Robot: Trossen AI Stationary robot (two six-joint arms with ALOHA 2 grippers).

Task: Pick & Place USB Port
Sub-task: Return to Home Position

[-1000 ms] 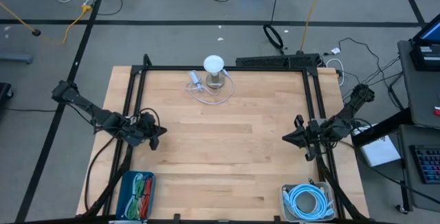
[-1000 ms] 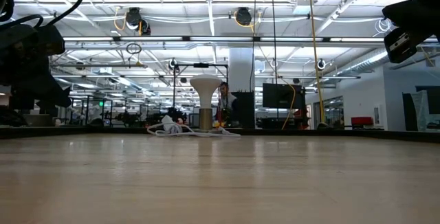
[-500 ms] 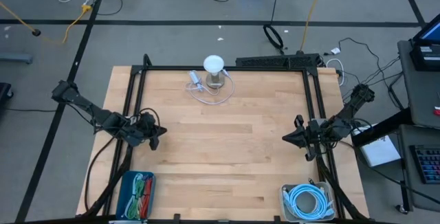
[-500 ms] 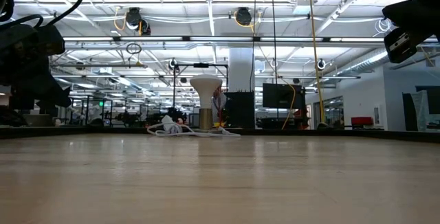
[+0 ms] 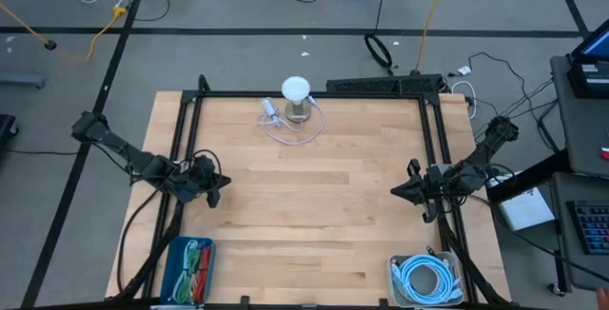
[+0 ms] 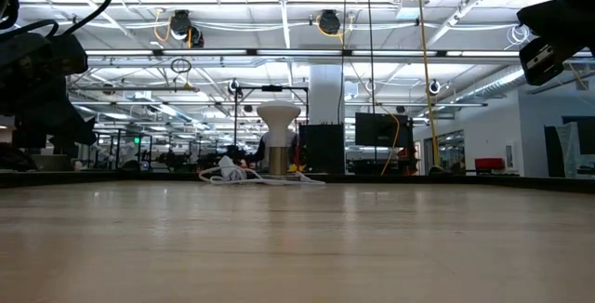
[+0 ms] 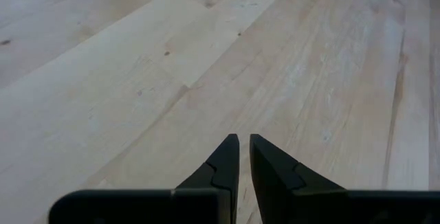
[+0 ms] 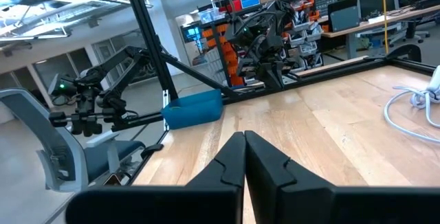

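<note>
Behind blue bin [image 5: 172, 264] and gray bin [image 5: 394, 272] — 2 bins — left hand [image 5: 215, 189] and right hand [image 5: 399, 191] hover closed.

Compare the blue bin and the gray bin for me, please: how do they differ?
The blue bin stands at the near left corner of the table; the gray bin stands at the near right corner. The blue bin holds mostly green cables, while the gray bin holds a coiled light-blue cable. Both are open-topped and stand at the table's front edge.
</note>
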